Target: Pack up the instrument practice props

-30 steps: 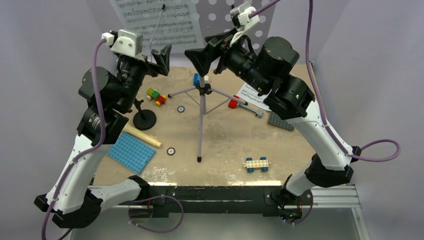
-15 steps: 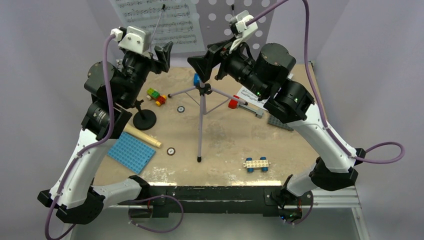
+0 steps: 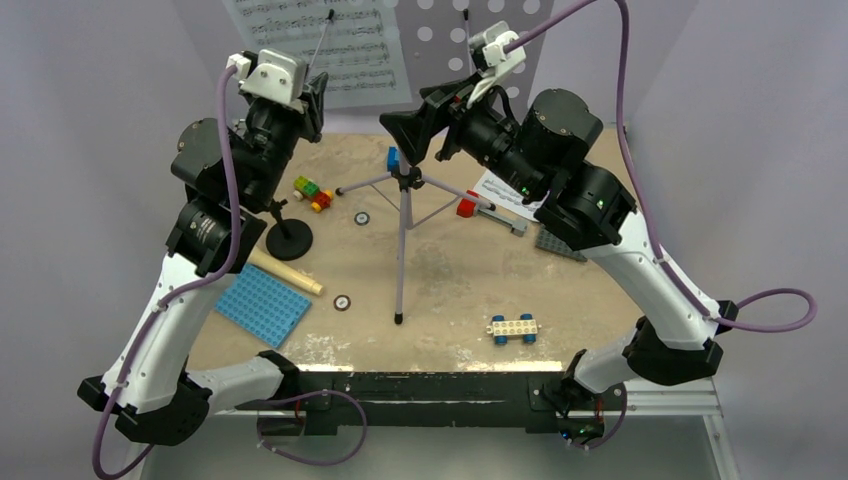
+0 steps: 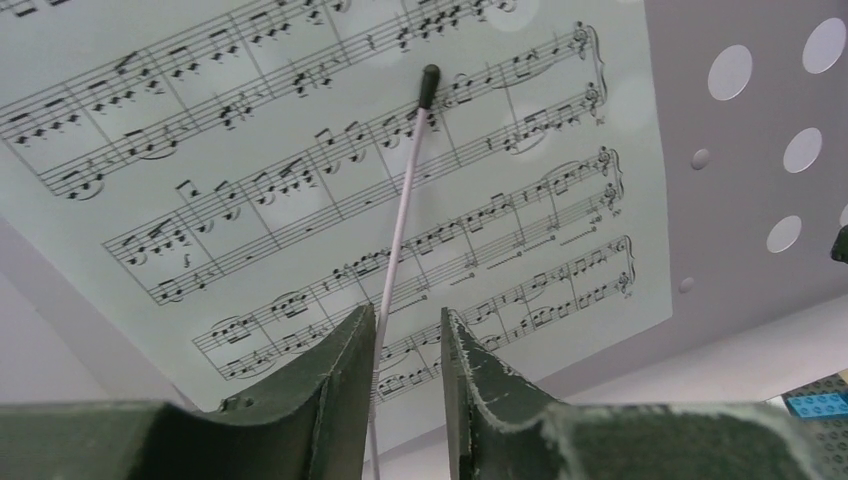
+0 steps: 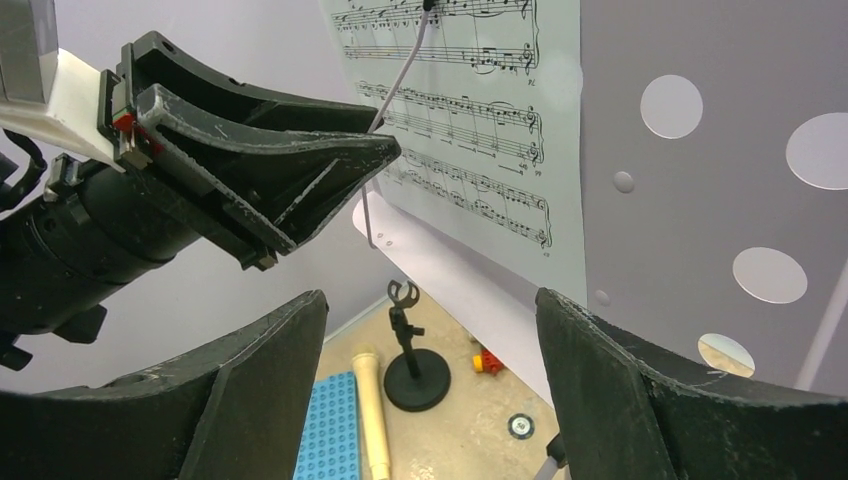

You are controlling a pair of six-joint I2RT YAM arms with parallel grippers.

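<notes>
The sheet-music page (image 4: 300, 180) sits upright on the desk of the lilac music stand (image 3: 450, 40), at the far side of the table (image 3: 450, 270), pinned by a thin retaining wire (image 4: 405, 200) with a black tip. The stand is fully erected on its tripod legs (image 3: 402, 230).

The left gripper (image 4: 407, 320) is raised to the lower edge of that page. Its jaws are narrow, with a slim gap showing. The wire runs down into that gap, close to the left finger, and I see no pinch on it. The right gripper (image 5: 432, 300) hangs just beside it in front of the stand, jaws wide and holding nothing.

Elsewhere, the cream-yellow toy microphone (image 3: 285, 272) lies flat at the left. The black mic stand (image 3: 288, 236) stands near it, its clip unoccupied. A second printed page (image 3: 500, 190) lies flat at the right, partly under the right arm.

Not for packing: the coloured bricks (image 3: 313, 192), the blue baseplate (image 3: 262, 305), the grey baseplate (image 3: 560, 243) and a small wheeled toy (image 3: 513, 327).

Assessment: nothing is packed. Both pages, the microphone and both stands are all outstanding, and I see no box or bag in any view. I judge the step in hand to be freeing the page from the wire.
</notes>
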